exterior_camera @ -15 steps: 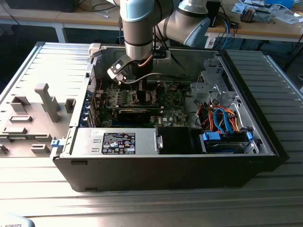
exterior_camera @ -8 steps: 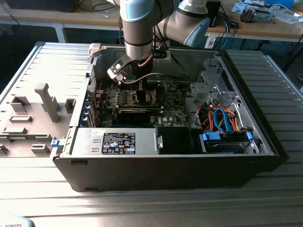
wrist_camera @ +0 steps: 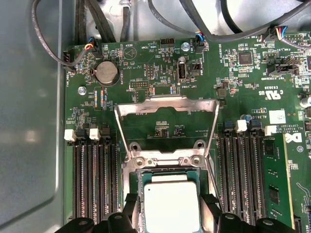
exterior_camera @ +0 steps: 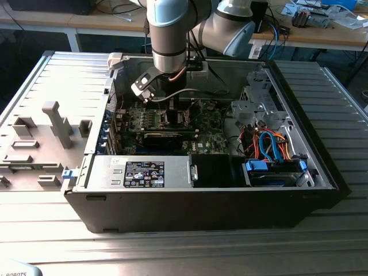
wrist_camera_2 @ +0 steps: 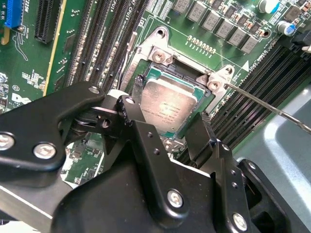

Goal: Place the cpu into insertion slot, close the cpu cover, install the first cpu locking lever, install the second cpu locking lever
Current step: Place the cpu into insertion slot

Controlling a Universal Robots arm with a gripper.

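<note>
The cpu is lying flat in the insertion slot with its pale metal top facing up. Its four edges are running square with the silvery rim, and being square, it is showing no long axis. The gripper is part open around it. In both wrist views the black fingers are sitting open astride two opposite edges of the chip. These are the edges facing the banks of black memory slots on either side of the socket.

The cpu cover is standing swung open on its hinge at the socket's rim. The green motherboard is showing through its square window. In the second wrist view a thin locking lever is reaching out from a corner of the socket across the memory slots.

In the exterior view the arm is reaching straight down into the open computer case. Its last link is standing upright and its wrist is hanging just over the middle of the board. The case is lying on its side on a ribbed metal table. A grey fixture tray is sitting just beside it at the exterior view's left.
</note>
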